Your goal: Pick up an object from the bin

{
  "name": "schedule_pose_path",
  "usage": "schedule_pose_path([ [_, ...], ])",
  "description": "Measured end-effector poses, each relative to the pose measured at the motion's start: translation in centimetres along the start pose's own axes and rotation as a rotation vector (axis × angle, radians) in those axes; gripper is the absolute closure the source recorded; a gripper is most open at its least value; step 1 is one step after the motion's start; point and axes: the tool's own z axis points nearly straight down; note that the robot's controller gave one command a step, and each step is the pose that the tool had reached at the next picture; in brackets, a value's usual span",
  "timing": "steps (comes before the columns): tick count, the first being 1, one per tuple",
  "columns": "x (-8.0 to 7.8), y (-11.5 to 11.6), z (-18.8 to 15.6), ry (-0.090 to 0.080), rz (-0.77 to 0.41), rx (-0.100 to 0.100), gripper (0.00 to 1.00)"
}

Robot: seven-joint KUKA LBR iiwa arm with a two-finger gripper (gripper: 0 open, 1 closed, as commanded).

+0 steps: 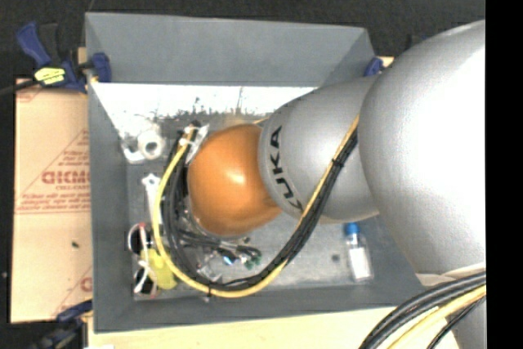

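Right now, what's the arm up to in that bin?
The arm reaches in from the right, with its orange wrist cover over the middle of the grey bin. The claw is low at the front left, close to a yellow thing and a black-and-white thing. I can't tell whether it grips anything. A small bottle with a blue cap lies apart at the right, and a white piece sits at the back left.

We see soft glare on the glossy orange dome (233, 176) above the gripper (208, 251); beyond it, the grey metal bin (245, 99) shines white.
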Motion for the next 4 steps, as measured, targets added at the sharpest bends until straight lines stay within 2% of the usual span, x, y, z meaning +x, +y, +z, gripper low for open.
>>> schedule_pose_path([
  [1,-1.9,1.1,3.0,-0.008,-0.141,0.008,0.0],
  [2,-1.7,-0.6,3.1,-0.005,-0.51,0.001,1.0],
  [4,-1.6,-0.6,2.8,-0.002,-0.509,-0.001,1.0],
])
